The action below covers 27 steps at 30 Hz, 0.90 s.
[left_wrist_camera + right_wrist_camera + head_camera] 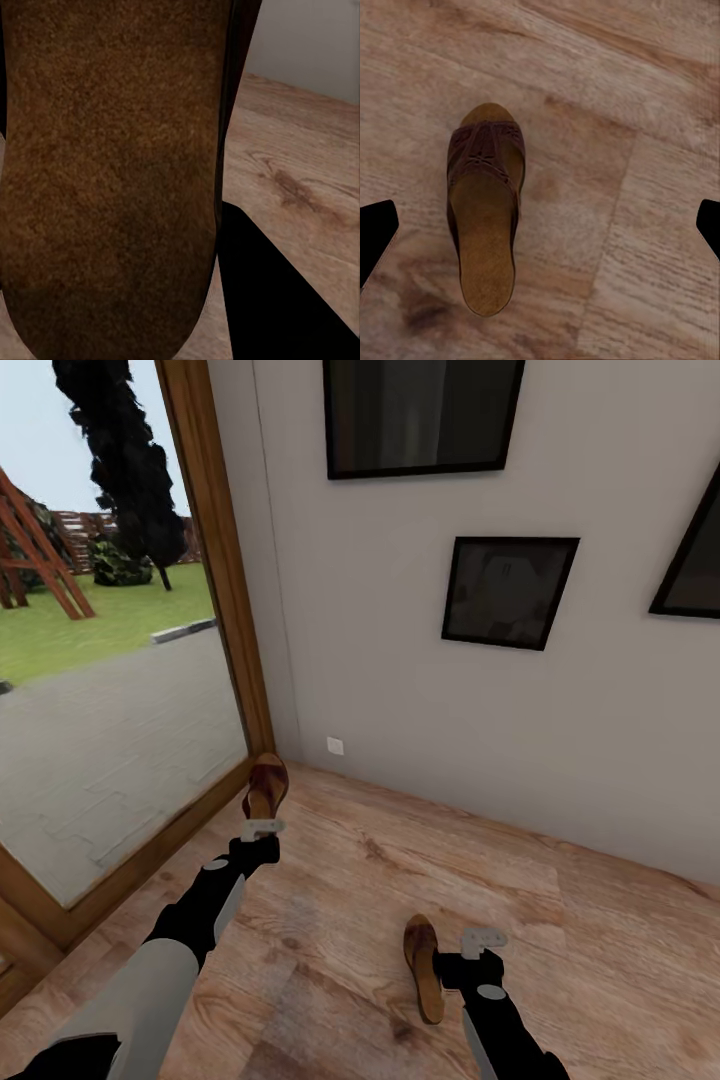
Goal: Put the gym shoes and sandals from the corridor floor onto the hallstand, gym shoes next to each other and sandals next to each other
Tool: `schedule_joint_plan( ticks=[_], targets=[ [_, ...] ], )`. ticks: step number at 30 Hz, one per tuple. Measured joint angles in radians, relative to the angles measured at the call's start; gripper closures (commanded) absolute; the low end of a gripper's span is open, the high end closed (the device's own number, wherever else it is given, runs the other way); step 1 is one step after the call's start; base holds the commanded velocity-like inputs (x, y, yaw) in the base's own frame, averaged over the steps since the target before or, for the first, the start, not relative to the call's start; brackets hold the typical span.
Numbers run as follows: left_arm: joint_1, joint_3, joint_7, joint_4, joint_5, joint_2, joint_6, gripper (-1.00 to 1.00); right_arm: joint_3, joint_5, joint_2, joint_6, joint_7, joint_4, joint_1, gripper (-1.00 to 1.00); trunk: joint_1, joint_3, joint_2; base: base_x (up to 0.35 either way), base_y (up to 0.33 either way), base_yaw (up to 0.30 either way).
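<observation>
One brown sandal [266, 784] held up off the wood floor [600, 950] by the left pincer [262, 826], clamped on it, second sandal [423, 965] lying flat on the floor beside the right pincer [483, 938], its fingers [376, 231] spread wide apart, no writing seen

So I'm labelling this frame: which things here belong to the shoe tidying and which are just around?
Job:
- sandal in the left tool
- sandal on the corridor floor by the right tool

Just around:
- three wall pictures
- glass door
- wall socket
</observation>
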<state>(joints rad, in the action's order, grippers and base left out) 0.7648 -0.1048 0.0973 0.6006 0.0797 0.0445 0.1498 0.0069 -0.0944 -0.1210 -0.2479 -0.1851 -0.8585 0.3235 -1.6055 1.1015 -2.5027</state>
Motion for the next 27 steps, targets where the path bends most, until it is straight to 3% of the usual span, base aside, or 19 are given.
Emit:
schedule_joint_plan(
  ticks=[6, 17, 27],
  targets=[
    [0.0, 0.001, 0.0, 0.0, 0.002, 0.001, 0.0, 1.0, 0.0, 0.0, 0.0, 0.0, 0.0, 0.002, 0.0, -1.0, 0.0, 0.007, 0.0, 0.206, 0.0, 0.0],
    [0.0, 0.019, -0.001, 0.001, 0.003, 0.002, 0.0, 1.0, -0.001, 0.001, 0.0, 0.0, -0.001, 0.001, 0.0, -1.0, -0.001, 0.019, 0.0, 0.017, 0.0, 0.0],
    [-0.001, 0.028, -0.001, 0.028, 0.001, 0.002, 0.003, 1.0, -0.001, 0.001, 0.0, 0.0, -0.001, 0.002, 0.0, -1.0, -0.005, 0.063, -0.002, 0.0, 0.0, 0.0]
  ],
)
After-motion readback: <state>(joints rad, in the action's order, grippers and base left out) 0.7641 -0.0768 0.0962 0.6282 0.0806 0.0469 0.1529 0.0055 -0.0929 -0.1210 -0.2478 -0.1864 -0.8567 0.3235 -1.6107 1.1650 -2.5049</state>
